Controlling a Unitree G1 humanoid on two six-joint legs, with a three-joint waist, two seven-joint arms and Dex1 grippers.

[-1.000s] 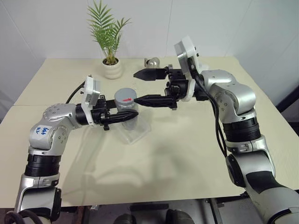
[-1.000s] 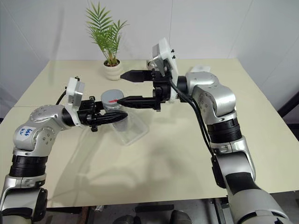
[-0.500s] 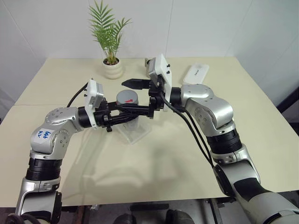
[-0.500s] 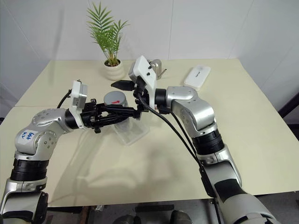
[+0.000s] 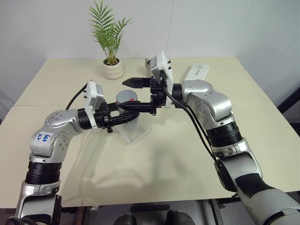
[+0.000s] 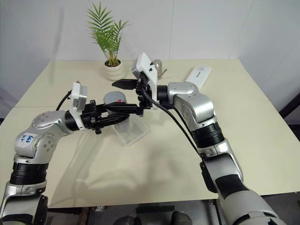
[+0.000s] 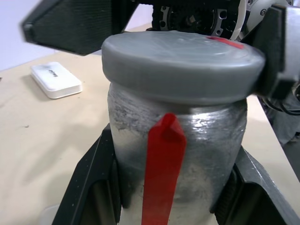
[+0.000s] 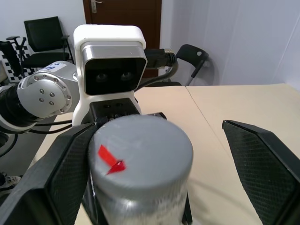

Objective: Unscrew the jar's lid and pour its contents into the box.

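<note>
A: Where do we see the jar (image 7: 176,154)?

B: Our left gripper (image 5: 123,116) is clamped on its silver body, holding it upright above the clear box (image 5: 137,133) on the table (image 5: 154,159).

A: And our right gripper (image 5: 136,96)?

B: Its 2 fingers are spread wide, 1 on each side of the grey lid (image 8: 143,143), which is still on.

A: Any writing?

B: We see blue handwriting on our left arm, a red strip (image 7: 161,168) down the jar and a red mark on the lid. The print on the white device (image 5: 196,72) is too small to read.

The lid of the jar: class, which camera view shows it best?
The right wrist view: the lid faces the camera, with its whole top and red mark visible. The left wrist view shows it edge-on above the jar. The eye views show it small between black fingers.
</note>
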